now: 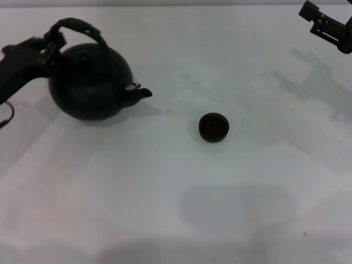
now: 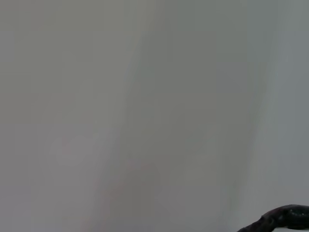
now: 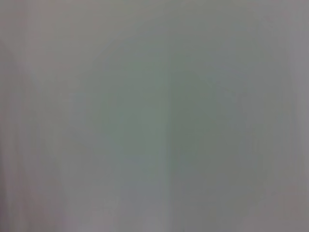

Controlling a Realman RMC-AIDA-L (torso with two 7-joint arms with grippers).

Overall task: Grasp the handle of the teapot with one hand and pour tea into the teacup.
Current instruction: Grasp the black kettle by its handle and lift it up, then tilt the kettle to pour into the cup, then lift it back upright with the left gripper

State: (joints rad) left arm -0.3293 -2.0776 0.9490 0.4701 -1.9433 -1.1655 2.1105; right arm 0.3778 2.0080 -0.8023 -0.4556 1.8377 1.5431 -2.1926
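Observation:
The black teapot (image 1: 91,82) stands at the left of the white table (image 1: 165,192), its short spout (image 1: 142,92) pointing right toward the teacup (image 1: 213,127). Over the pot arches the thick dark handle (image 1: 77,25). My left gripper (image 1: 50,45) comes in from the left and is shut on the handle's left end. A small piece of the handle (image 2: 285,216) shows in the left wrist view. The small dark teacup sits upright near the table's middle, well apart from the spout. At the far right, my right gripper (image 1: 314,19) hangs open above the table, holding nothing.
Only the bare white tabletop (image 3: 154,116) fills the right wrist view. The right arm throws a shadow (image 1: 319,82) on the table at the right. A cable (image 1: 6,113) trails under the left arm.

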